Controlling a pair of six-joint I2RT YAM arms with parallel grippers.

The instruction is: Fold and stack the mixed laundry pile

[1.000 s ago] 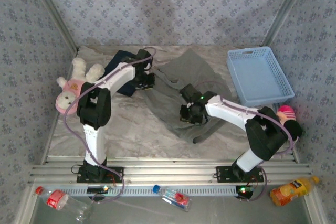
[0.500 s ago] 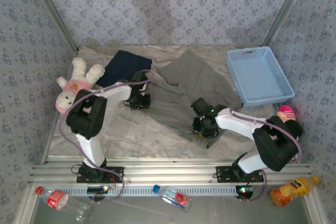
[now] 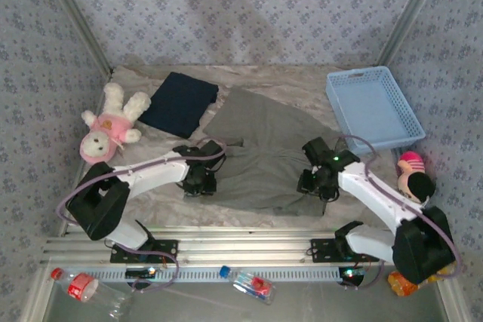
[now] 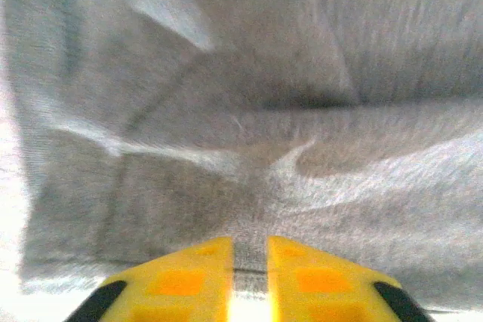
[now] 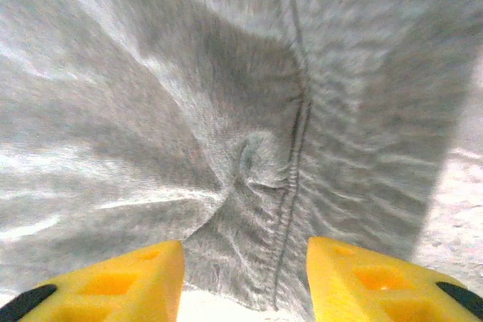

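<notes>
- Olive-grey garment (image 3: pixel 264 141) lies spread over the middle of the table (image 3: pixel 302 84). It runs from near the far edge down close to the near edge and is mostly flat with some wrinkles.
- Navy garment (image 3: pixel 179 103) is a compact dark rectangle toward the far-left corner. It lies apart from the grey one and neither arm touches it.
- Left gripper (image 3: pixel 201 184) is low over the near-left corner of the grey garment, with the arm stretched flat along the near-left side of the table.
- In the left wrist view, the left gripper (image 4: pixel 250 250) has its yellow fingertips (image 4: pixel 192 262) parted by a narrow slit with bright surface showing through. The grey cloth (image 4: pixel 302 111) hem sits right at the tips; cannot tell if it still touches them.
- Right gripper (image 3: pixel 315 184) is at the near-right edge of the same garment.
- In the right wrist view, the right gripper (image 5: pixel 245 250) has its jaws spread wide and nothing pinched. The cloth (image 5: pixel 151 73) lies below and between them, with a small pucker beside a stitched seam.
- Light blue mesh basket (image 3: pixel 373 107) sits at the far-right corner.
- Pink-and-cream plush toy (image 3: pixel 109 126) lies on the left edge.
- A second, pink-and-black plush (image 3: pixel 413 175) is at the right edge.
- Bottles lie on the ledge in front of the arm bases: a clear one with a red label (image 3: pixel 83 288) and a small one (image 3: pixel 249 283).
</notes>
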